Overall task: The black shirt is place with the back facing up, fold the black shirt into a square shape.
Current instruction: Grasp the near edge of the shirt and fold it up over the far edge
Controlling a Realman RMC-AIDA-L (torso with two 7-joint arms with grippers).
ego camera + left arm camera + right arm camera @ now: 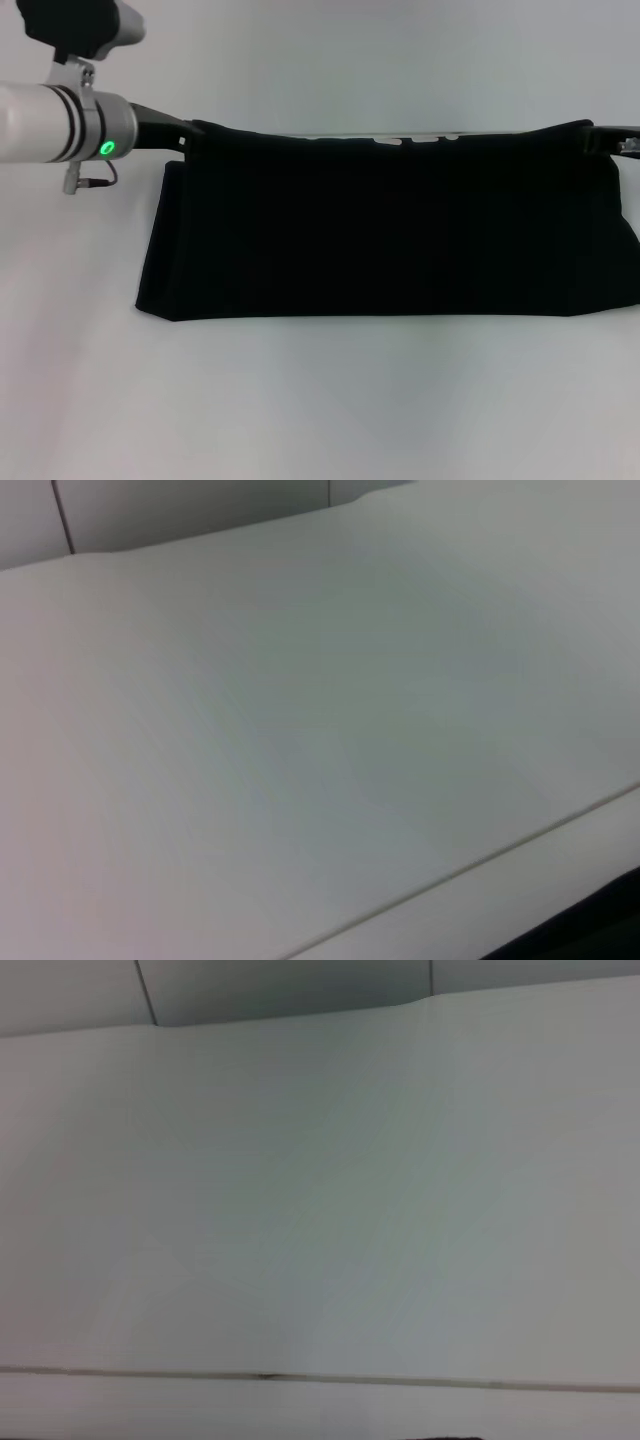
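It looked like a robot test lab. A bare white desk (320, 400) filled the frame. Plain pale wall panels (280, 985) stood behind it.

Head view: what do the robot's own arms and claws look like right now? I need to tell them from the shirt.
The left arm is a silver-white tube with dark bands, a glowing green ring light, a metal clamp bracket and a thin dark cable. Its black left claw is flat and angular. Of the right claw only a black tip with a small metal fitting shows. Both nearly match the black shirt.

White table (320, 400) — pale, seamed.
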